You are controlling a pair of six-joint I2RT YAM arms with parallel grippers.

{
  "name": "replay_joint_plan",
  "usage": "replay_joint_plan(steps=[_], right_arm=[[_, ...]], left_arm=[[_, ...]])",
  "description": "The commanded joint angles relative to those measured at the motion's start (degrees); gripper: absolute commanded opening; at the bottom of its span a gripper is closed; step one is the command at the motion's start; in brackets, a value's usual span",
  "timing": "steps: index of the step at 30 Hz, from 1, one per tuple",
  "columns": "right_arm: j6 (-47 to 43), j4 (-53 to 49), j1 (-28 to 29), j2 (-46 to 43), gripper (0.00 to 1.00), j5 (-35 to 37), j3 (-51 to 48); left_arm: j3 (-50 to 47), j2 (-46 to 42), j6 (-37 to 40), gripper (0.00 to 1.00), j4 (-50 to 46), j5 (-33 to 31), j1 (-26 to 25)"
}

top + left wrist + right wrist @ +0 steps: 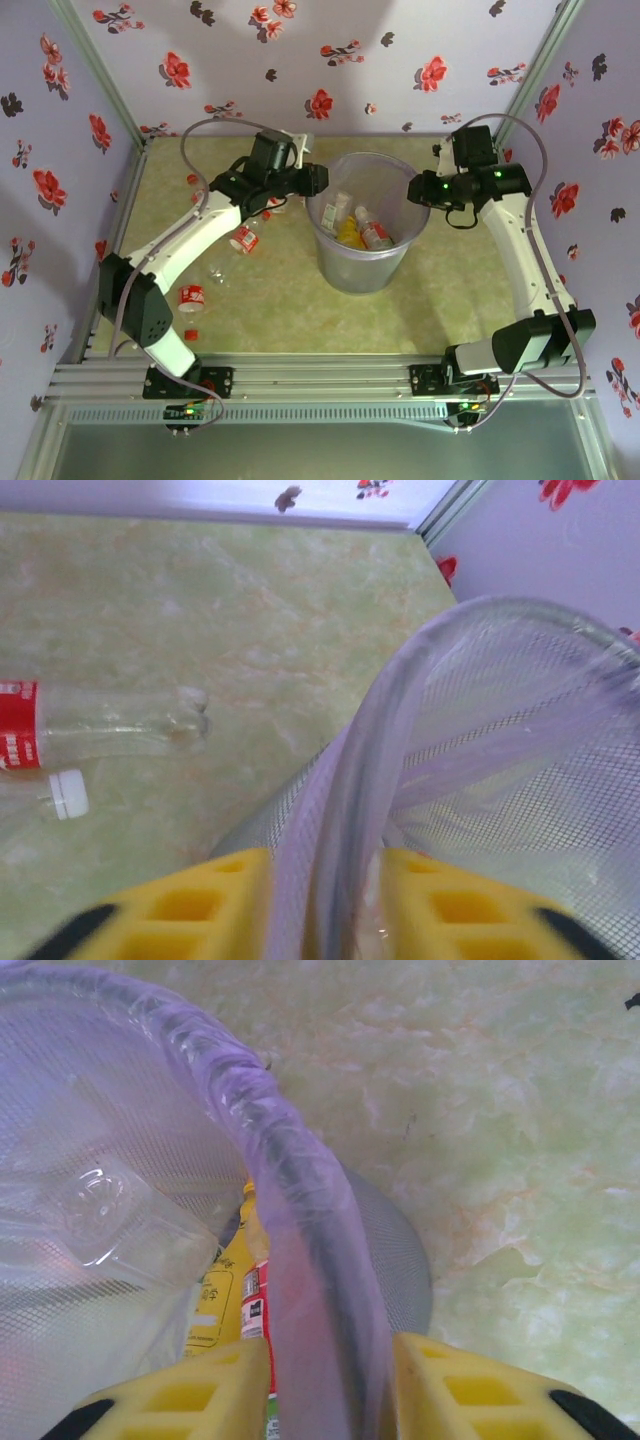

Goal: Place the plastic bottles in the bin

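Lilac-grey and translucent, the tall round plastic bin (352, 268) stands on the green marbled table (450, 290) with an arm at each side of its rim. The left gripper (318, 182) sits at the bin's left rim; its wrist view shows the yellow fingers (215, 900) straddling the mesh wall, one outside the bin and one inside. The right gripper (421, 188) straddles the bin's right rim the same way (330, 1350). Whether either pair of jaws presses on the rim or merely brackets it, I cannot tell (the close views blur there).

Inside the bin lie an all-yellow plastic bottle (350, 236) and two clear ones, one with a red label (373, 233). Left of the bin, on the table, lie further clear red-labelled bottles (245, 240), one (192, 298) nearer the arm bases, with its red cap (190, 333) still on.
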Motion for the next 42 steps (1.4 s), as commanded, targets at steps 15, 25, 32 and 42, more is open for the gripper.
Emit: replay_joint_plan(steps=[15,25,32,42], right_arm=[[0.0,0.0,0.0,0.2,0.05,2.4,0.5],[0.0,0.3,0.0,0.0,0.0,2.6,1.3],[-0.6,0.0,0.0,-0.4,0.0,2.8,1.0],[-0.5,1.4,1.3,-1.8,0.0,0.4,-1.0]], left_arm=[[7.7,-4.8,7.6,1.0,-5.8,-1.1,0.1],[8.1,-13.7,10.2,1.0,-17.6,-8.8,8.8],[-5.4,-17.8,5.3,0.97,-18.6,-12.0,29.7],[-10.1,-2.7,0.1,0.79,-6.6,-9.5,40.9]])
